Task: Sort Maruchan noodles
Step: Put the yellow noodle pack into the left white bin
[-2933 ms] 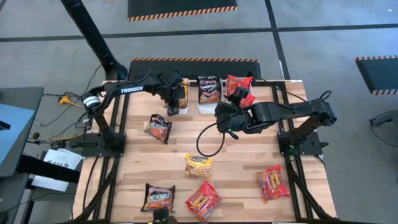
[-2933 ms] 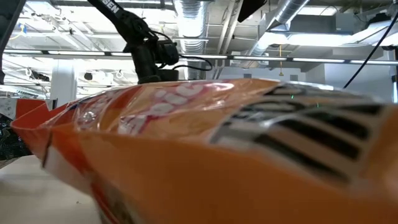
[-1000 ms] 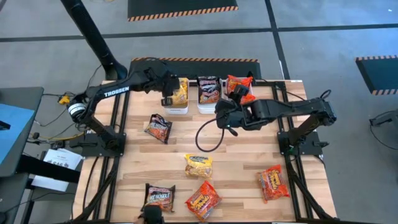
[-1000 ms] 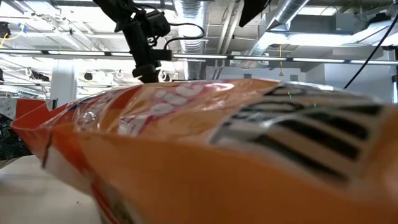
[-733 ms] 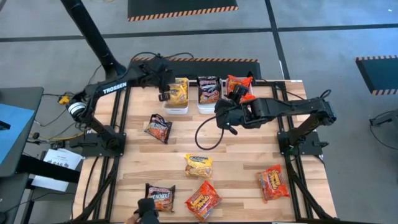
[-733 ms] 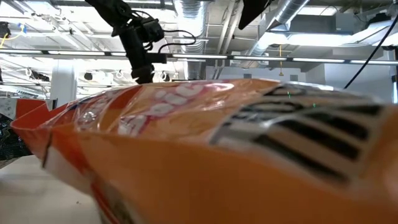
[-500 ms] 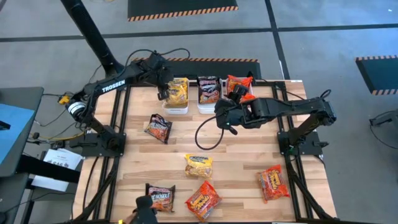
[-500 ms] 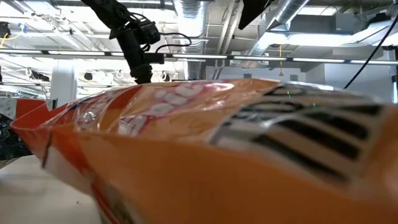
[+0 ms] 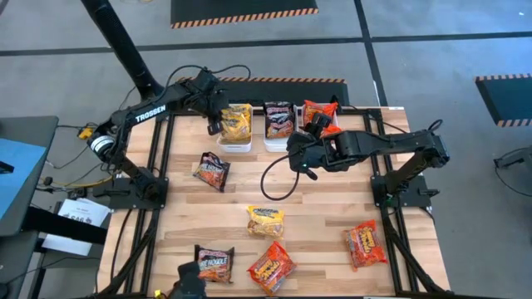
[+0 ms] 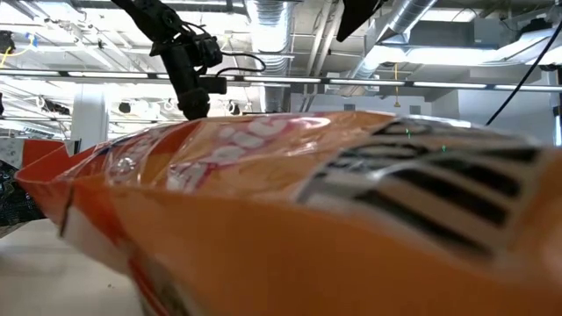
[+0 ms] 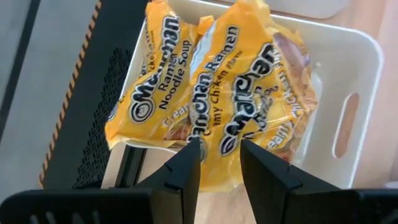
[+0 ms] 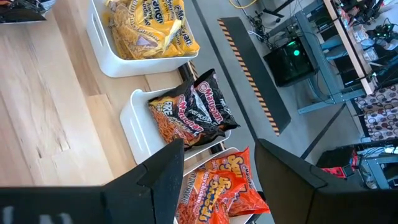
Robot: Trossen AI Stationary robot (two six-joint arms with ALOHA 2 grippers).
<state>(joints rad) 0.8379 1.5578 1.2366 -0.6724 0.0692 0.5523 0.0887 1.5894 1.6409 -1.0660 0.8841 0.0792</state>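
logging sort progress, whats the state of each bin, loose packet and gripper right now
left gripper: open, empty, over the yellow bin
right gripper: open, empty, near the bins
yellow bin: holds yellow packets
middle bin: holds black packets
red bin: holds red packets
loose black packets: two, unsorted
loose yellow packet: unsorted
loose red packets: two, unsorted

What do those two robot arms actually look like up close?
Both are dark, nearly black, jointed arms. The left arm carries white TROSSEN lettering along one link and a silvery ring near its base. A black cable loops down from the right arm. The left gripper has two flat, dark, angular fingers, and so does the right gripper.
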